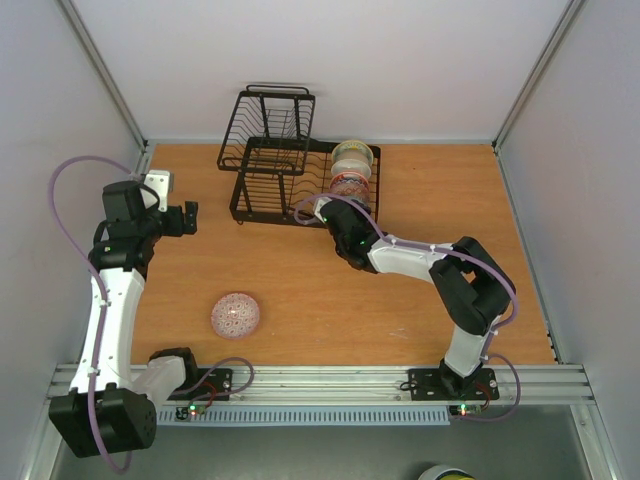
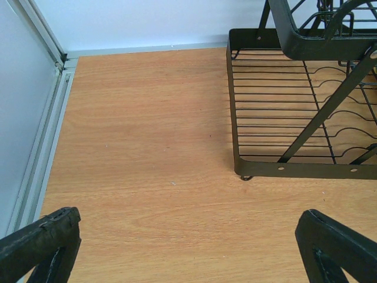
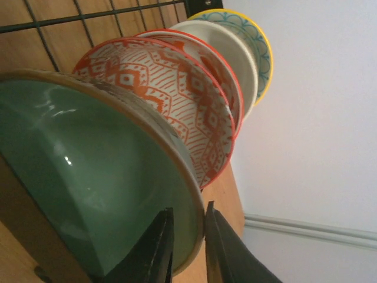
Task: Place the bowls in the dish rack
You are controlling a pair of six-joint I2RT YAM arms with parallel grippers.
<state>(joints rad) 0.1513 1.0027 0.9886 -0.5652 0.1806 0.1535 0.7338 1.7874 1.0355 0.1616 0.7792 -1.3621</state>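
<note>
The right gripper (image 3: 188, 211) is opening, fingers close together, on the rim of the green bowl (image 3: 88, 177). That bowl stands on edge in the dish rack (image 1: 270, 190) directly ahead of the gripper, with the patterned bowls (image 3: 177, 94) beyond it. The left gripper (image 2: 188, 221), fingers wide apart and holding nothing, faces the rack, while the pink bowl (image 1: 235, 314) lies rim-down on the table (image 1: 330, 310) behind it, toward the arm bases and slightly to its right. Being round, the pink bowl has no long axis, and the left gripper looks the nearer of the two to it.

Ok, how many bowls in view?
6. Five on edge in the black wire dish rack: plain mint-green ceramic bowl, two red-and-white patterned bowls, plain white bowl, cream yellow-rimmed bowl. One pink patterned bowl upside down on the wooden table. More may hide between them.
</note>
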